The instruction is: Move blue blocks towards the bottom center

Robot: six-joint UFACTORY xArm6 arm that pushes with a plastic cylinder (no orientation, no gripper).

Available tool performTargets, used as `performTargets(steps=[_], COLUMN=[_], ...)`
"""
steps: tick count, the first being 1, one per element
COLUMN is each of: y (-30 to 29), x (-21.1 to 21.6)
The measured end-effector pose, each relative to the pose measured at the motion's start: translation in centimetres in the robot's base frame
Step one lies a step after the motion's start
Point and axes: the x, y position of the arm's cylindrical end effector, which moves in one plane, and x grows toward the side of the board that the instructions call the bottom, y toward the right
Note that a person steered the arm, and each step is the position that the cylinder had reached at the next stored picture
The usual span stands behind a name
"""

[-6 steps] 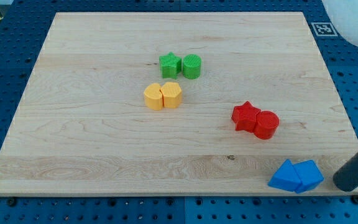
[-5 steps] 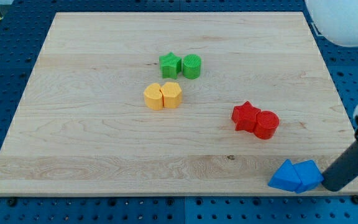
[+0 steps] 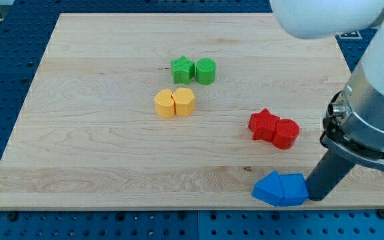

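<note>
Two blue blocks lie touching at the board's bottom edge, right of centre: a blue triangular block [image 3: 267, 189] on the left and a blue wedge-like block [image 3: 293, 189] on the right. My tip [image 3: 314, 198] sits against the right side of the right blue block. The dark rod rises from it toward the view's upper right into the white arm body.
A red star [image 3: 263, 124] and a red cylinder [image 3: 286, 133] touch just above the blue pair. A green star [image 3: 182, 68] and a green cylinder [image 3: 205, 71] sit near the top centre. Two yellow blocks [image 3: 175, 102] lie below them. The wooden board [image 3: 79, 133] rests on a blue pegboard.
My tip has moved left along the bottom edge and pushed both blue blocks left by about a block's width. The arm now covers more of the view's right side.
</note>
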Motion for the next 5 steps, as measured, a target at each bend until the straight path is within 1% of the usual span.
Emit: performTargets(steps=[3,4,5], y=[-4.2,-4.2,-1.9], x=[-1.0,-1.0,-1.0])
